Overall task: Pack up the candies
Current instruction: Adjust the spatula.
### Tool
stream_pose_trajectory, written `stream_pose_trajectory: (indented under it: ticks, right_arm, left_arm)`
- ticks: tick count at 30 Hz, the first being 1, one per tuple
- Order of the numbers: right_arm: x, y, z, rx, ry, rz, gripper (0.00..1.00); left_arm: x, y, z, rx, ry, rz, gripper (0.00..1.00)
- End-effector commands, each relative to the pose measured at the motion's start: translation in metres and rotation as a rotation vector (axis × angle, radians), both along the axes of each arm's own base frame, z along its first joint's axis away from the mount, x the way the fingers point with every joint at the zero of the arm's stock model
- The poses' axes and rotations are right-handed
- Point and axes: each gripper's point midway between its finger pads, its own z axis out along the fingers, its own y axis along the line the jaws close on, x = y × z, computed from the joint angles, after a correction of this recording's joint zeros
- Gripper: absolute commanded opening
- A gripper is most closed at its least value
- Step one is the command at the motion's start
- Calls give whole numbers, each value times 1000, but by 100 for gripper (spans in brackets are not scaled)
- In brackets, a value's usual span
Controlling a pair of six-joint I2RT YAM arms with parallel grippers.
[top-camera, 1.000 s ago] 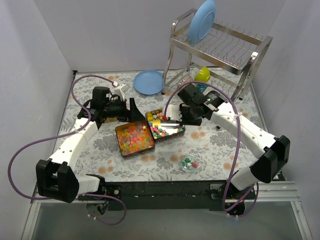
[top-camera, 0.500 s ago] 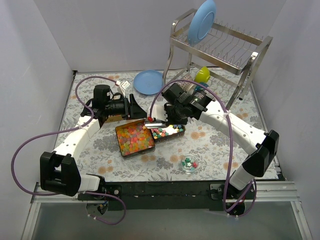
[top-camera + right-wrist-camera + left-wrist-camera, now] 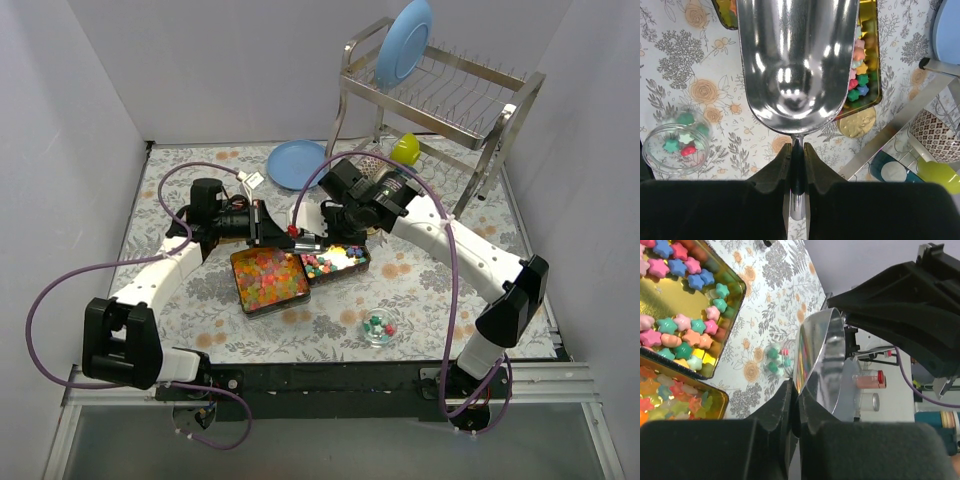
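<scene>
The candies lie in two gold tins: mixed gummy ones in the left tin (image 3: pixel 270 278), pastel stars in the right tin (image 3: pixel 338 262) (image 3: pixel 685 315) (image 3: pixel 863 75). A small glass bowl (image 3: pixel 379 328) (image 3: pixel 679 143) (image 3: pixel 776 359) holds a few more. My right gripper (image 3: pixel 332 228) (image 3: pixel 797 152) is shut on the handle of a silver scoop (image 3: pixel 797 60) (image 3: pixel 308 240), whose bowl looks empty. It hovers between the tins. My left gripper (image 3: pixel 282 228) (image 3: pixel 796 390) is shut on the thin front rim of that scoop (image 3: pixel 822 360).
A steel dish rack (image 3: pixel 440 100) with a blue plate (image 3: pixel 404 42) stands at the back right, one leg (image 3: pixel 900 112) close to the star tin. A second blue plate (image 3: pixel 297 163) lies flat behind the grippers. A yellow-green cup (image 3: pixel 405 149) sits under the rack.
My right gripper carried the scoop up and left from over the star tin. My left gripper swung right to meet it and closed on the scoop's rim.
</scene>
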Motion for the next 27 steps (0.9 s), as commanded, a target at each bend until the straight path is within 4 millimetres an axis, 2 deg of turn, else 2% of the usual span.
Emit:
stream_pose_trajectory:
  ticks: [1,2,3,4,5,6,8,14,21,27]
  right_arm:
    - [-19,17,26,149,68,56,14]
    - [-27,16,36,217,112,70,23]
    - [-29,15,33,255,134,66,29]
    - [-27,15,38,309,135,62,40]
    - [-30,6,54,401,132,43,44]
    - [-31,1,40,409,148,26,48]
    - [-30,-2,52,493,117,27,54]
    - [-39,-1,50,563,308,-3,52]
    - [-33,3,36,532,336,-7,48]
    - [-28,3,29,514,366,-12,35]
  left_arm:
    - [-21,-5,2,-106,-3,-146,0]
    - [-24,-5,1,-120,12,-163,0]
    - [-26,-5,-2,-130,39,-172,0]
    - [-28,-5,0,-145,29,-191,0]
    - [-29,-5,-3,-146,38,-190,0]
    - [-28,-6,-3,-148,41,-191,0]
    - [-27,-6,-3,-148,39,-191,0]
    - [-26,-6,-4,-153,52,-196,0]
    - [-22,-7,-1,-165,39,-197,0]
    - [-21,-7,-1,-170,42,-197,0]
